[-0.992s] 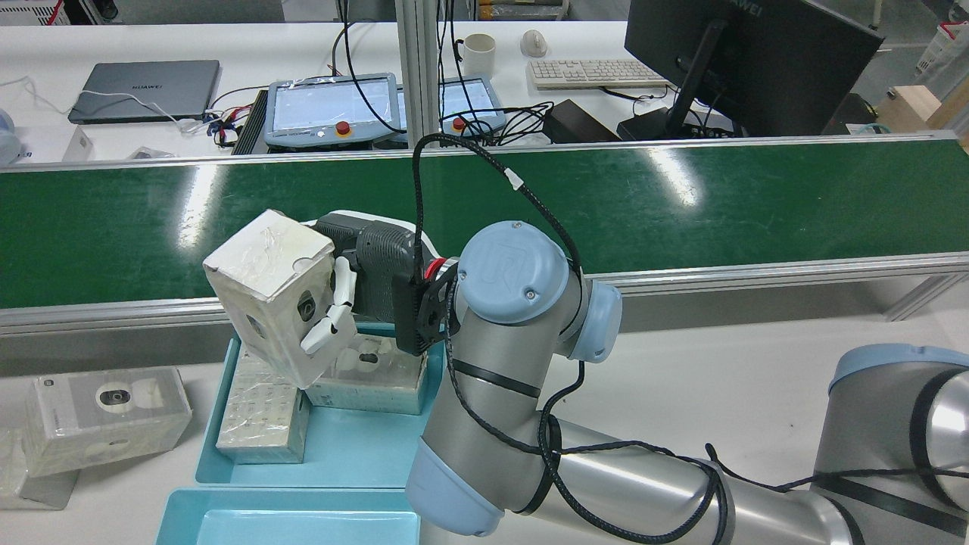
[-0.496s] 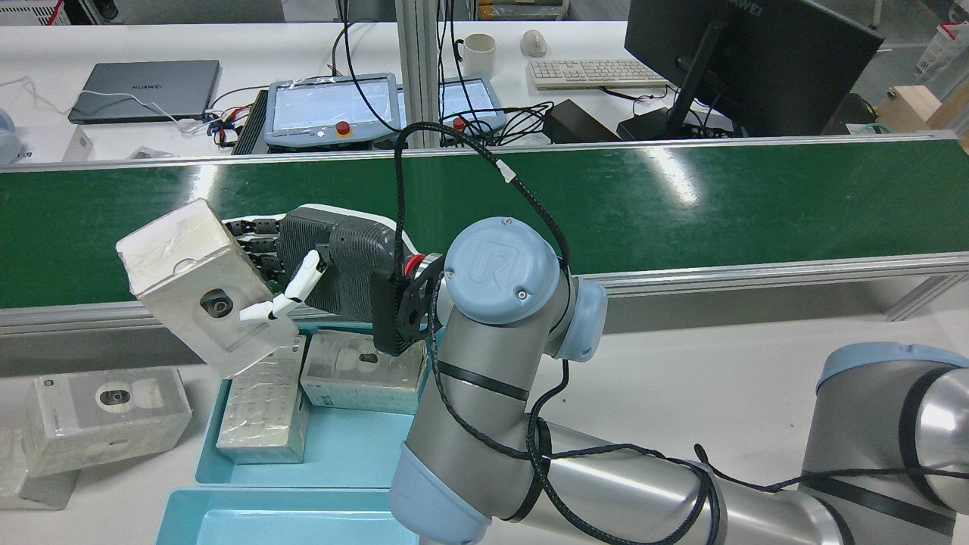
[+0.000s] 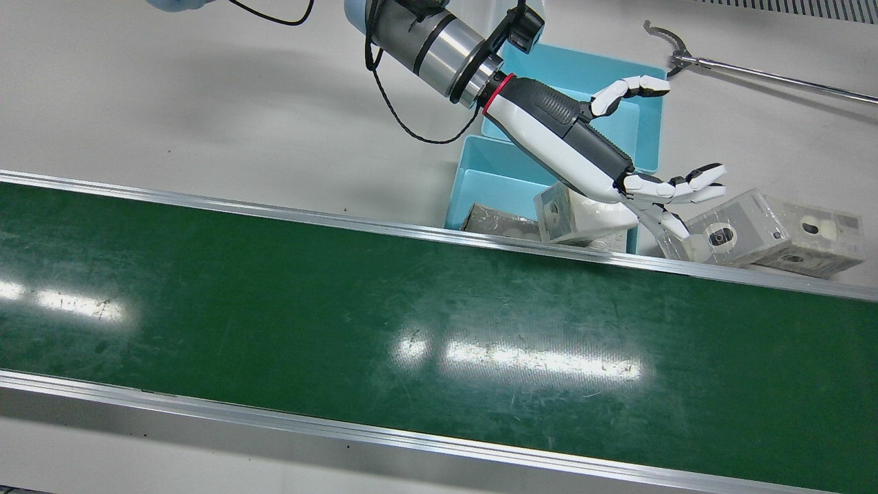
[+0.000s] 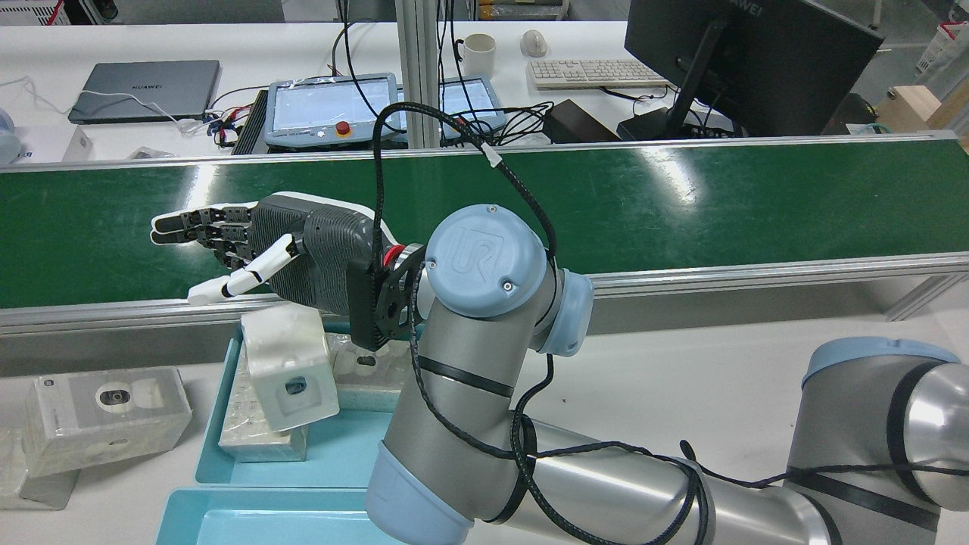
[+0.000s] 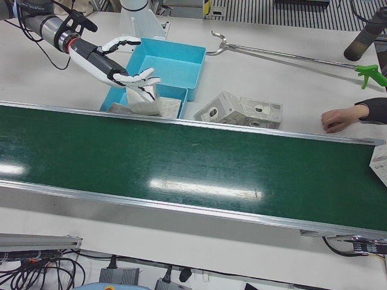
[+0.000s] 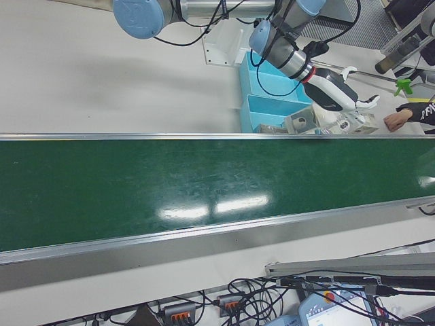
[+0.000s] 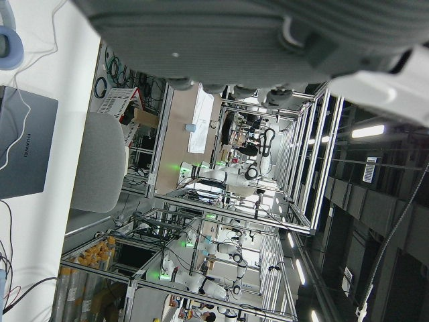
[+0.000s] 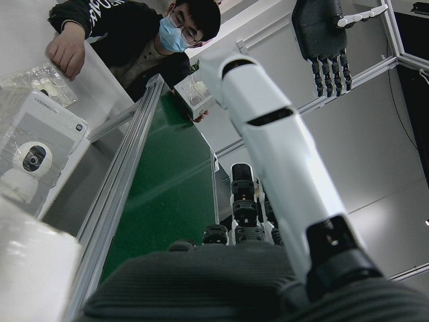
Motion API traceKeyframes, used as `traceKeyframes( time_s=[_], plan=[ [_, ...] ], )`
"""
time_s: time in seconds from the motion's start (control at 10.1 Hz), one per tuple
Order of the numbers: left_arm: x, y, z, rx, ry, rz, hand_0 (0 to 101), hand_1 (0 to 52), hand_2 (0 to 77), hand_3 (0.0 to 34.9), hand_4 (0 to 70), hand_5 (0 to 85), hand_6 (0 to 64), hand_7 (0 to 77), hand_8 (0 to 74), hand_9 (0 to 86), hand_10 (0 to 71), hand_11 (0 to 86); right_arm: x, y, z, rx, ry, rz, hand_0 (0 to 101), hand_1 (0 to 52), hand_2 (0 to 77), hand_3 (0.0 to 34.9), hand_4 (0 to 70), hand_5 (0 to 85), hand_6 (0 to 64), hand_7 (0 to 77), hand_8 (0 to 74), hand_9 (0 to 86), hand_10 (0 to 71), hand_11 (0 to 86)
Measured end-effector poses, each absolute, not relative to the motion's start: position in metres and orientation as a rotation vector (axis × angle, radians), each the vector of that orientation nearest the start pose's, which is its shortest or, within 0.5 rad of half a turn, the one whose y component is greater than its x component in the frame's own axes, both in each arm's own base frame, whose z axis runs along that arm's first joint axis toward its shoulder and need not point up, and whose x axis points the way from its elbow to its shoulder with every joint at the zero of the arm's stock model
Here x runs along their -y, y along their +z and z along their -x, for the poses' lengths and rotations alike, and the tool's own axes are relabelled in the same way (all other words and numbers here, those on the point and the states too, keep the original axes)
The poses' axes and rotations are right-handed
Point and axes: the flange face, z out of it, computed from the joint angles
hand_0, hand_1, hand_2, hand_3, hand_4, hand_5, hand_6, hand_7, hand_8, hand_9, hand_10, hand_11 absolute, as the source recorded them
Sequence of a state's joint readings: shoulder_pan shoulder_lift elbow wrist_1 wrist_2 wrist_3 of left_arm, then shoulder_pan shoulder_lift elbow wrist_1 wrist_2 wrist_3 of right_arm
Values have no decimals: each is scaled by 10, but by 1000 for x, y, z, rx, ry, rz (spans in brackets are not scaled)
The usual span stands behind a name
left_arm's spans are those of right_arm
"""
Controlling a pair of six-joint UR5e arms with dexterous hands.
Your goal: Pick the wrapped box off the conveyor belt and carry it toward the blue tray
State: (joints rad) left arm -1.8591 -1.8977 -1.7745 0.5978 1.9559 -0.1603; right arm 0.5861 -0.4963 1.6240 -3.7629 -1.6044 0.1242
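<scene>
Looking from the rear, you can see your right hand [image 4: 288, 253] spread flat with its fingers [image 4: 198, 219] stretched apart and nothing in its grasp, above the near rail of the conveyor belt [image 4: 681, 204]. The wrapped box [image 4: 290, 378] is off the belt. It sits tilted in the blue tray [image 4: 341, 454], propped on the other wrapped boxes [image 4: 261, 431] lying there, below the hand and clear of it. A second tray [image 4: 288, 526] lies just beside the first, and more boxes [image 4: 106, 405] rest on the table next to them. In the right hand view, what seems to be your left hand [image 8: 322, 40] hangs with fingers straight and apart, carrying nothing.
</scene>
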Motion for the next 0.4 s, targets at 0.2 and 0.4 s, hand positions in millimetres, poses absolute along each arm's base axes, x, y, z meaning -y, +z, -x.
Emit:
traceKeyframes(
  time_s=[0.2, 0.4],
  plan=[
    [510, 472, 251, -2174, -2335, 310, 0, 0, 11, 0, 0, 11, 5, 5, 5, 0, 5, 5, 483, 50, 492, -2686, -1678, -1700, 590, 284, 256, 0, 202, 235, 98, 142, 16, 38, 0, 11],
    [510, 472, 251, -2174, -2335, 310, 0, 0, 5, 0, 0, 11, 5, 5, 5, 0, 5, 5, 487, 61, 484, -2683, -1692, -1669, 590, 284, 256, 12, 196, 251, 98, 147, 16, 49, 0, 11]
  ],
)
